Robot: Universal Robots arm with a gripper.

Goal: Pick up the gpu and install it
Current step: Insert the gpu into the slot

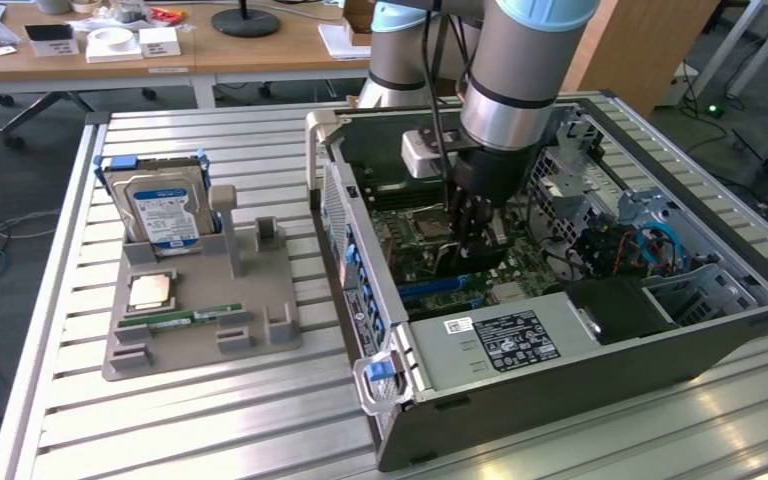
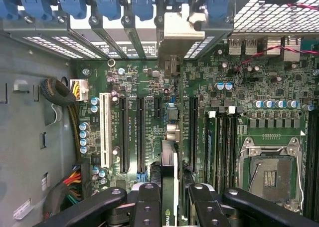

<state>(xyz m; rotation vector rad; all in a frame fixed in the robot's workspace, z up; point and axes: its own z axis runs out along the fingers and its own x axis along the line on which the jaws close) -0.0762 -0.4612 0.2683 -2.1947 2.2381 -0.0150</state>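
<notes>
Because the card has to go edge-first into a slot, we see the hand (image 2: 172, 194) clenched on the gpu (image 2: 168, 159) from both flat sides. It holds the card on edge over the motherboard (image 2: 259, 87) inside the open computer case (image 1: 558, 370), which lies on the worktop (image 1: 224, 420). That grip, we judge, leaves the lower edge free. The card's long axis runs parallel to the long black slots (image 2: 140, 132), and its silvery bracket (image 2: 182, 30) points at the case's rear wall with the blue clips (image 2: 142, 0). Whether the card touches a slot we cannot tell. Beside the case, a grey tray (image 1: 197, 340) holds the hard drive (image 1: 160, 208).
</notes>
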